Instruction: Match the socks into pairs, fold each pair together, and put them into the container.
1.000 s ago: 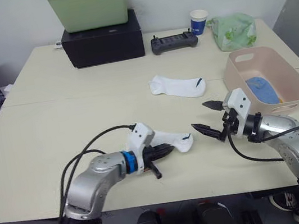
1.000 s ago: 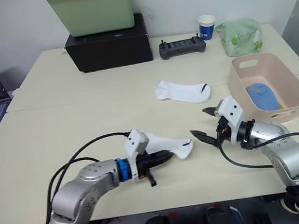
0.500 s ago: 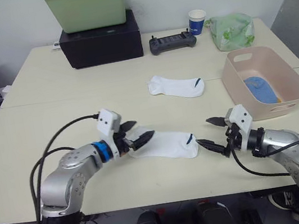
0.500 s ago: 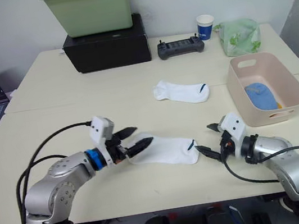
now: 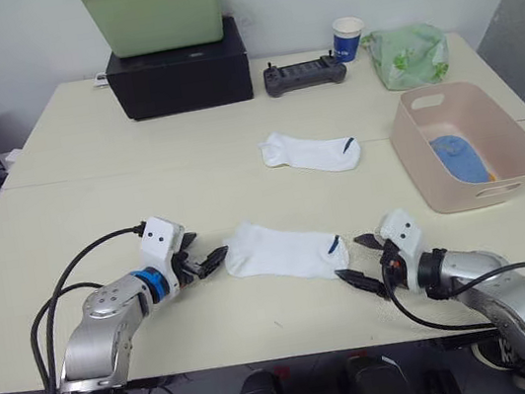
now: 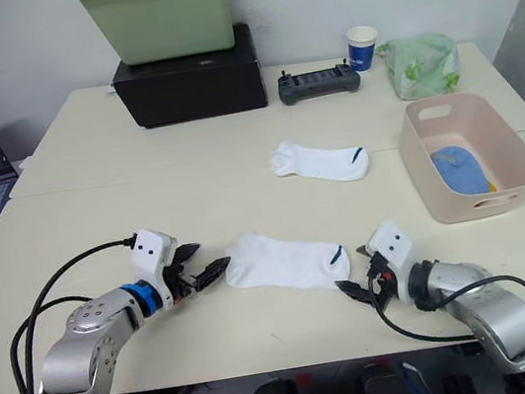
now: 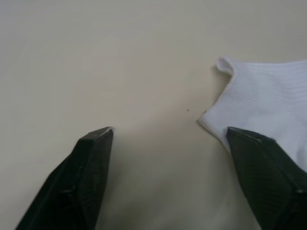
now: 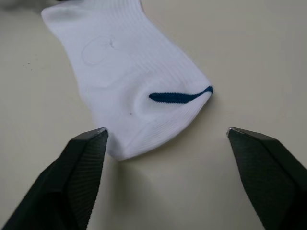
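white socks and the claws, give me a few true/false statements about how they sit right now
1. The near white sock with a dark blue mark lies flat between the two claws. True.
2. The left claw is shut on that sock. False: it is open beside the sock's end.
3. The right claw is open. True.
4. The far white sock lies inside the pale pink plastic tub. False: it lies on the table; a blue sock is in the tub.
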`<state>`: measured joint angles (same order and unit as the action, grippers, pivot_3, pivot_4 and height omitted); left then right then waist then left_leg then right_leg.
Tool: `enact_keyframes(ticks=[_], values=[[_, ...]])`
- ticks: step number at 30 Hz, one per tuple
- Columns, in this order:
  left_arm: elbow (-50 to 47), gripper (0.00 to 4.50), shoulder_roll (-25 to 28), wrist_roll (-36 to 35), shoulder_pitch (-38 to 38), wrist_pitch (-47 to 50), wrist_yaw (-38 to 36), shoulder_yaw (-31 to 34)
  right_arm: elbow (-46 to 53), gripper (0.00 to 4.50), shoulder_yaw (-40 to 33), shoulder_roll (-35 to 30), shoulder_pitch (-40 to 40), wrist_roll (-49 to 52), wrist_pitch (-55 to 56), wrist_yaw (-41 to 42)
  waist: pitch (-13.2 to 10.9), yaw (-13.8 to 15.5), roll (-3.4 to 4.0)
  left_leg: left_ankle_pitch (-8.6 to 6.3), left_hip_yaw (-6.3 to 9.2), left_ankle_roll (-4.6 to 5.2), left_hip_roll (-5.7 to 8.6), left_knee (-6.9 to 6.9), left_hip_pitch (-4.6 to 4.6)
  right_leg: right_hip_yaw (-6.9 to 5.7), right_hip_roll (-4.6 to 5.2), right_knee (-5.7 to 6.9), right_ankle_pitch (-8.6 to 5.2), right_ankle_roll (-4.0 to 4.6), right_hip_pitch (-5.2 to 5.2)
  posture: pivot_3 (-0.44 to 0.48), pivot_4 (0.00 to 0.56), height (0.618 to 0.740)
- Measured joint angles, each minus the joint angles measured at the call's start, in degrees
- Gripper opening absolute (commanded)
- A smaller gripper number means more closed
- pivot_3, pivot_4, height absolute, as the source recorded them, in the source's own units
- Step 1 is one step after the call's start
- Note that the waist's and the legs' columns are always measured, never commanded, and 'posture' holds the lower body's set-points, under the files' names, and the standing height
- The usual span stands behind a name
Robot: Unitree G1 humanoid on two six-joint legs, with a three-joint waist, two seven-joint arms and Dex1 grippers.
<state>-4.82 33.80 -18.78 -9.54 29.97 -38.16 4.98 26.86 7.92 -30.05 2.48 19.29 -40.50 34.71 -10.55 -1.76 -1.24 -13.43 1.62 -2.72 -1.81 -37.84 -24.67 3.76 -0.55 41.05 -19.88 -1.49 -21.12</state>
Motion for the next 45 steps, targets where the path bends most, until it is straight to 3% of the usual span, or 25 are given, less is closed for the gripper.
enact_keyframes(ticks=[8, 9, 16, 19, 21, 27, 30, 33, 41, 45], values=[[-0.4, 0.36, -0.2, -2.6, 1.1, 0.8, -2.7, 0.5, 0.0, 0.18, 0.0, 1.3, 1.1, 1.1, -1.5, 0.0, 0.0, 0.0, 0.0, 0.0, -0.01, 0.0, 0.02, 0.0, 0.0, -0.01, 0.03, -0.01, 0.0, 0.0, 0.0, 0.0, 0.15, 0.74], [-0.4, 0.07, -0.2, -2.9, 1.1, 0.9, -2.8, 0.5, -0.1, 0.0, 0.0, 1.3, 1.2, 1.1, -1.5, 0.1, 0.0, 0.0, 0.0, 0.0, -0.02, 0.0, 0.03, -0.01, 0.0, 0.01, 0.03, -0.01, 0.0, 0.0, 0.01, 0.0, 0.15, 0.74], [-0.4, 0.03, -0.3, -5.5, 0.5, 2.6, -3.3, 1.1, -0.2, 0.0, 0.0, 1.3, 1.7, 1.1, -1.5, 0.1, 0.0, 0.0, 0.0, 0.0, -0.01, 0.0, 0.02, -0.01, 0.0, 0.0, 0.03, -0.01, 0.0, 0.0, 0.0, 0.0, 0.15, 0.74], [-1.9, 0.64, -0.3, -8.7, -0.3, 3.6, -5.2, 2.2, -0.4, 0.0, 0.0, 1.3, 1.7, 1.1, -1.5, 0.1, 0.0, 0.0, 0.0, 0.0, -0.01, 0.0, 0.02, -0.01, -0.01, -0.01, 0.03, -0.01, 0.0, 0.0, 0.0, 0.0, 0.15, 0.74], [-2.4, 1.28, -0.2, -9.7, -1.1, 3.8, -6.7, 1.9, -0.6, 0.0, 0.0, 1.3, 2.2, 1.1, -1.4, 0.1, 0.0, 0.0, 0.0, 0.0, -0.03, 0.0, 0.03, 0.0, 0.0, 0.0, 0.02, -0.01, 0.0, 0.0, 0.0, 0.0, 0.15, 0.74], [1.0, 3.19, -0.3, -5.0, -3.9, 1.4, -6.9, -3.1, -0.9, 0.0, 0.0, 1.3, 2.8, 1.1, -1.4, 0.1, 0.0, 0.0, 0.0, 0.0, -0.02, 0.0, 0.04, -0.01, 0.0, -0.01, 0.0, 0.0, 0.0, 0.0, 0.0, 0.0, 0.15, 0.74], [3.7, 3.19, -0.2, -2.6, -5.3, 0.4, -7.1, -4.7, -0.9, 0.0, 0.0, 1.3, 2.8, 1.1, -1.4, 0.1, 0.0, 0.0, 0.0, 0.0, -0.02, 0.01, 0.04, 0.0, -0.01, 0.0, -0.01, 0.0, 0.0, 0.0, -0.01, 0.0, 0.15, 0.74], [5.4, 2.57, -0.1, -1.0, -6.6, -0.7, -7.6, -5.2, -0.9, 0.0, 0.0, 1.2, 3.0, 1.1, -1.5, 0.1, 0.0, 0.0, 0.0, 0.0, -0.01, 0.01, 0.03, -0.01, -0.01, -0.01, -0.01, 0.0, 0.0, 0.0, -0.01, 0.0, 0.15, 0.74], [4.7, 0.01, -0.1, -1.8, -4.9, -0.4, -10.3, -4.7, -1.0, 0.0, -0.1, 0.8, 3.4, 1.1, -1.6, 0.3, 0.0, -0.1, 0.0, 0.0, -0.02, 0.01, 0.02, 0.0, -0.01, 0.0, 0.0, 0.0, 0.0, 0.0, -0.01, 0.0, 0.15, 0.74], [2.3, 0.01, 0.4, -3.2, -3.0, 1.1, -11.3, -4.5, -1.4, 0.0, -0.1, 0.7, 3.9, 1.2, -1.6, 0.5, 0.0, -0.1, 0.0, 0.0, -0.01, 0.01, 0.02, 0.0, -0.01, 0.0, 0.0, 0.0, 0.0, 0.0, -0.01, 0.0, 0.15, 0.74]])
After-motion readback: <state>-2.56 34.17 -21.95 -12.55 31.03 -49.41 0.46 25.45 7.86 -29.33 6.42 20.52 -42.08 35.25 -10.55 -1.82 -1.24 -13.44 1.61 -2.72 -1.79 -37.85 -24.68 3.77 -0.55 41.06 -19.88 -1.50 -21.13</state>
